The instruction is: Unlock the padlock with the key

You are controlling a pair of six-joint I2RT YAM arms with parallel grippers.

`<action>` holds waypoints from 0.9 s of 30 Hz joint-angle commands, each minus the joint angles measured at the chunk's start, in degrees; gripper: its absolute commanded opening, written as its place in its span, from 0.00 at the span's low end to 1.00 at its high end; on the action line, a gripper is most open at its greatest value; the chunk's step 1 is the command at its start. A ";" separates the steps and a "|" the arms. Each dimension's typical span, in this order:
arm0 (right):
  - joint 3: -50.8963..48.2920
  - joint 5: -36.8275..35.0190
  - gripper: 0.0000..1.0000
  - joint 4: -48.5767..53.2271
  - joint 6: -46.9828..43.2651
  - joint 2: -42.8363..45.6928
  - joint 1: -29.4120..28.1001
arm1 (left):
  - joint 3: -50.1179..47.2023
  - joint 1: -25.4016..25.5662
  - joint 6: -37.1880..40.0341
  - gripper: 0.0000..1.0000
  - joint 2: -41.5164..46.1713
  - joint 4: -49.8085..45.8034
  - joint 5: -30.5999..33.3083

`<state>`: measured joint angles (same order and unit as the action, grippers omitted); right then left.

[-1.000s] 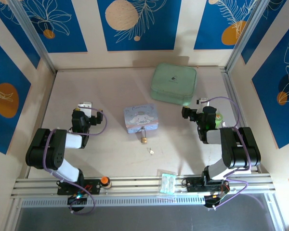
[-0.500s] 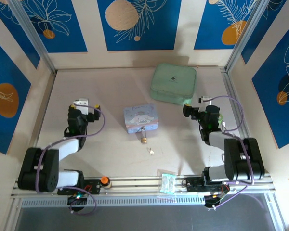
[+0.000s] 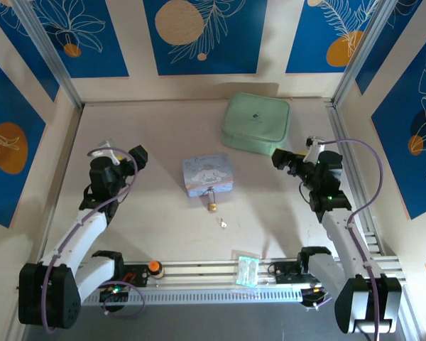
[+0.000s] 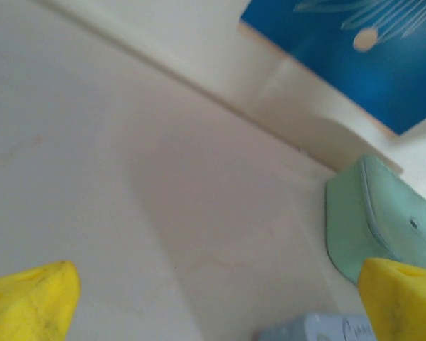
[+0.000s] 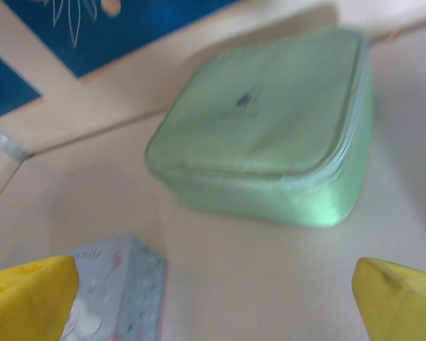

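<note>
- The clear packet (image 3: 246, 268) is sitting at the near edge of the table (image 3: 156, 227), out of the way.
- The key (image 3: 223, 224) is lying loose, a bit near of centre. It's too tiny to call its long axis.
- The padlock (image 3: 212, 207) is sitting just beyond the key, right up against the near side of the blue tin (image 3: 208, 175).
- The left gripper (image 3: 137, 156) and right gripper (image 3: 278, 160) are hovering either side of the tin, fingers spread wide, gripping nothing.
- The key is lying nearward and inward of both claws. I'm guessing the right one is slightly closer.
- The green case (image 3: 256, 123) is sitting toward the far edge.
</note>
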<state>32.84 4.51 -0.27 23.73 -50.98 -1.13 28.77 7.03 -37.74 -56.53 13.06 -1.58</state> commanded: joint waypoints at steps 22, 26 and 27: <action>6.08 -21.07 0.59 18.68 18.77 -21.35 -51.72 | 1.21 39.83 -17.92 1.00 -2.77 -15.39 8.55; 8.08 -23.97 0.51 18.08 21.53 -26.51 -56.84 | -0.34 42.67 -25.05 1.00 -3.45 -12.12 10.34; 8.39 -24.55 0.49 18.49 22.39 -27.43 -57.36 | -0.91 43.16 -26.27 1.00 -3.50 -11.02 10.81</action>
<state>39.13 -16.62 18.26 42.26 -76.77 -56.73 29.58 49.04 -57.95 -59.77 -1.39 6.20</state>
